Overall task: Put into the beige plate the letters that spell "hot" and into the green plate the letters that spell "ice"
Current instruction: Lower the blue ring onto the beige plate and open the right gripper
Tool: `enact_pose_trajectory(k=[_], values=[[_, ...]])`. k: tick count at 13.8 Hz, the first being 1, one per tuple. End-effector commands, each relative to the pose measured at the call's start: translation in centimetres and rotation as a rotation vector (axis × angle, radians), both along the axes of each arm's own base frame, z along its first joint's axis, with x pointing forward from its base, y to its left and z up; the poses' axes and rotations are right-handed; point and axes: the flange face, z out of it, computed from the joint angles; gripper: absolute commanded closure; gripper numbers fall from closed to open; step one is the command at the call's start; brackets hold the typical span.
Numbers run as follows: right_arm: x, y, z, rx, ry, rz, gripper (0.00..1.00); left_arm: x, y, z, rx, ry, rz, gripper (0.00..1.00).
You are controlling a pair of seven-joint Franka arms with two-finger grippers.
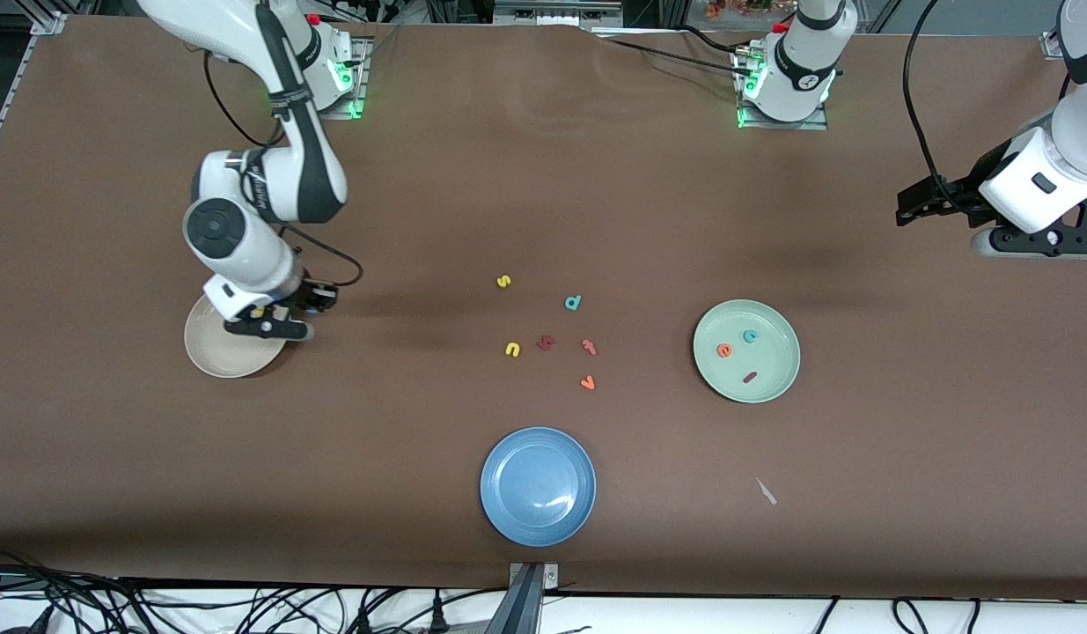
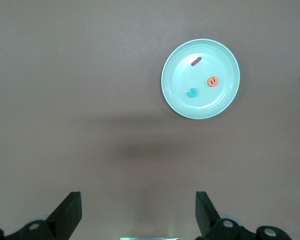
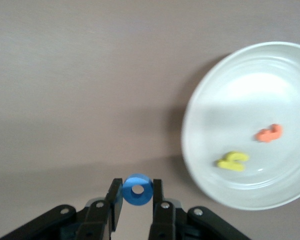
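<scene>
Front view, nearest the camera: a round blue plate (image 1: 538, 486) sits by the table's (image 1: 543, 202) near edge, kept out of the sorting. Farther in, at mid-table, lie the leftover foam letters: orange "v" (image 1: 587, 383), yellow "u" (image 1: 512, 350), a dark red piece (image 1: 546, 342), red-orange "t"-like letter (image 1: 589, 347), teal "d" (image 1: 573, 303) and yellow "s" (image 1: 503, 282). The pale mint-green plate (image 1: 776, 383) toward the left arm's end already holds orange "e" (image 1: 724, 350), teal "c" (image 1: 750, 335) and dark red bar "i" (image 1: 750, 378), so "ice" looks done. The left gripper (image 2: 138, 212) waits over bare table, jaws wide apart. The right gripper (image 3: 137, 200) is clamped on the blue ring-shaped foam "o" (image 3: 137, 189), hovering just beside the cream-beige plate's (image 1: 210, 352) rim; yellow "h" (image 3: 232, 161) and orange "t" (image 3: 269, 133) already lie inside, so adding the ring would likely finish "hot".
</scene>
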Motion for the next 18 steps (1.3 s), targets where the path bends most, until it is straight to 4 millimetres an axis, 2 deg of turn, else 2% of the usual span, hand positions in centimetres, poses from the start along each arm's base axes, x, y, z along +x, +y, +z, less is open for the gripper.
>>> enact_pose_trajectory(k=[1,5,6,7,8,13,17,18], values=[[-2.1,-4.9,0.7,0.020,-0.016,0.086,0.97,-0.3,0.1,0.7,0.022,0.002,0.002,0.00],[-1.4,-10.6,1.4,0.005,-0.041,0.149,0.95,-0.2,0.1,0.7,0.022,0.002,0.004,0.00],[-1.3,-12.1,1.6,0.002,-0.051,0.137,0.86,-0.2,0.1,0.7,0.023,0.002,0.005,0.00],[-1.0,-12.3,1.7,0.003,-0.056,0.127,0.51,-0.2,0.1,0.7,0.024,0.002,0.005,0.00],[-0.5,-12.1,1.8,0.017,-0.065,0.100,0.01,-0.3,0.1,0.7,0.024,0.003,0.005,0.00],[1.4,-10.3,4.3,0.094,-0.033,0.023,0.00,-0.4,0.2,0.6,0.025,0.014,0.006,0.00],[2.8,-7.5,6.5,0.121,0.034,-0.067,0.00,-0.4,0.2,0.7,0.023,0.012,0.007,0.00],[3.1,-6.8,7.6,0.135,0.066,-0.072,0.00,-0.4,0.2,0.7,0.023,0.012,0.007,0.00]])
